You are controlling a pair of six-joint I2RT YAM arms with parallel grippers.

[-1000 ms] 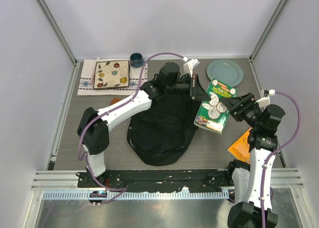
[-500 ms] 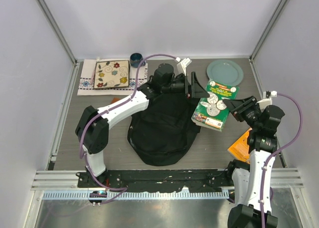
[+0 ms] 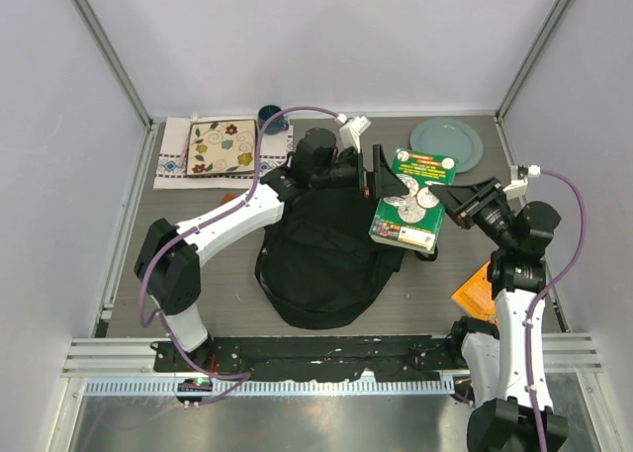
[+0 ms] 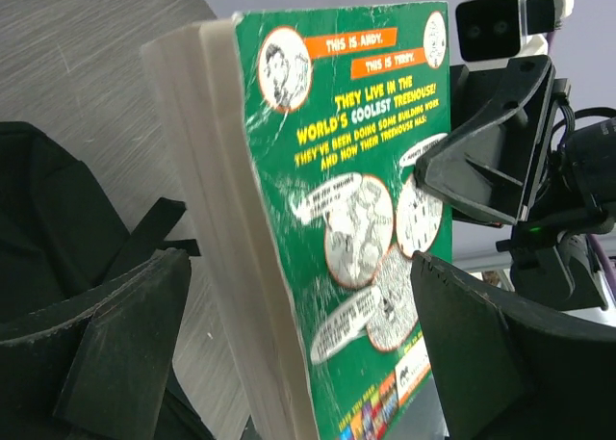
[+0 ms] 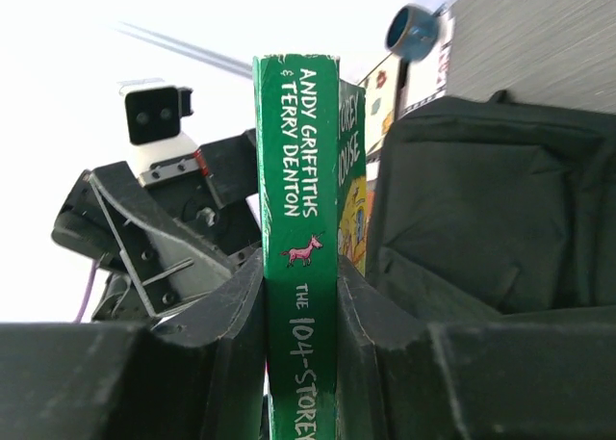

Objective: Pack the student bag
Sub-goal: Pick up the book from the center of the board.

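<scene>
- On the bench (image 3: 198,274), under both arms, the student bag (image 3: 321,264) looks soft and floppy; it is best held by its opening rim.
- Right fingers (image 5: 231,344) clench the stiff paperback (image 3: 406,200); left fingers (image 4: 125,353) stand released, flanking it.

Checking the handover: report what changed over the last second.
The left gripper opened and let go of the green paperback book. The right gripper closed on its spine and now holds it, shifted slightly left toward the black fabric backpack. The backpack and the round teal plate stayed put.
</scene>
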